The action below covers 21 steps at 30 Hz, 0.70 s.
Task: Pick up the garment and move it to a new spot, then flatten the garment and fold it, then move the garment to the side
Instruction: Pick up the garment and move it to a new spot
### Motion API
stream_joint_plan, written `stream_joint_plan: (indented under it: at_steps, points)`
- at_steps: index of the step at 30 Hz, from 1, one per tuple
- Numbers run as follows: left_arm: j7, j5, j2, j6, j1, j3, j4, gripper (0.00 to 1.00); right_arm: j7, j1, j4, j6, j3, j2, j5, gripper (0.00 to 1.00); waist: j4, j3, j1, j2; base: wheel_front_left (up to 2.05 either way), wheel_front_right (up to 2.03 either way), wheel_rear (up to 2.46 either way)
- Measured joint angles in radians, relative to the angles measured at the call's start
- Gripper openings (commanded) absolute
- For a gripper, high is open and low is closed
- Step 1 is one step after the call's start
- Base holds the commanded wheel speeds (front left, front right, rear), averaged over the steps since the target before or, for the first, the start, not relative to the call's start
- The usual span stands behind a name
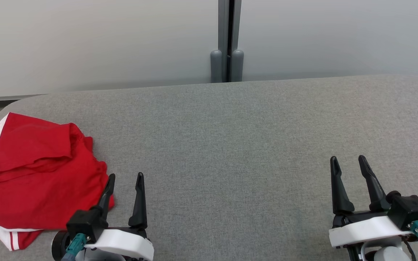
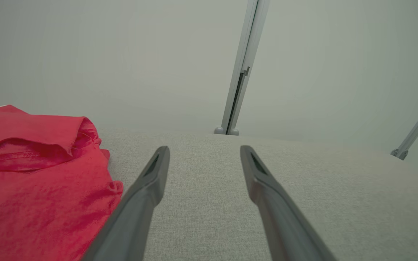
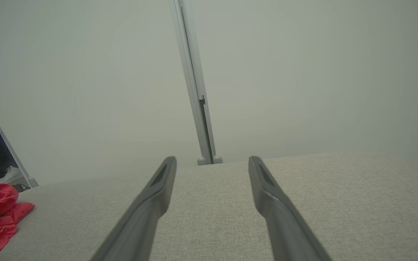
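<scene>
My left gripper stands with its two fingers spread wide and nothing between them, its outer finger just beside the edge of the red garment. The garment, white-trimmed, lies crumpled at the far left of the grey fabric surface. My right gripper is likewise spread and empty, over bare fabric well apart from the garment.
</scene>
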Motion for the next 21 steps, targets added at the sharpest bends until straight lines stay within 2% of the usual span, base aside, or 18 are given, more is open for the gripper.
stream_joint_plan:
  at_steps: [16, 21]
  points:
    - [-0.007, 0.004, 0.000, -0.005, -0.005, -0.010, 0.031, 1.00, -0.005, -0.016, 0.031, 0.000, -0.002, 0.000, 0.010, 1.00, 0.003, -0.002, 0.0000, 0.0000, 0.00, 0.00, 0.00]
    - [-0.007, 0.002, -0.001, -0.004, -0.010, -0.014, 0.031, 1.00, -0.005, -0.015, 0.030, 0.000, 0.006, -0.001, 0.012, 1.00, 0.027, -0.003, 0.0000, 0.0000, 0.00, 0.00, 0.00]
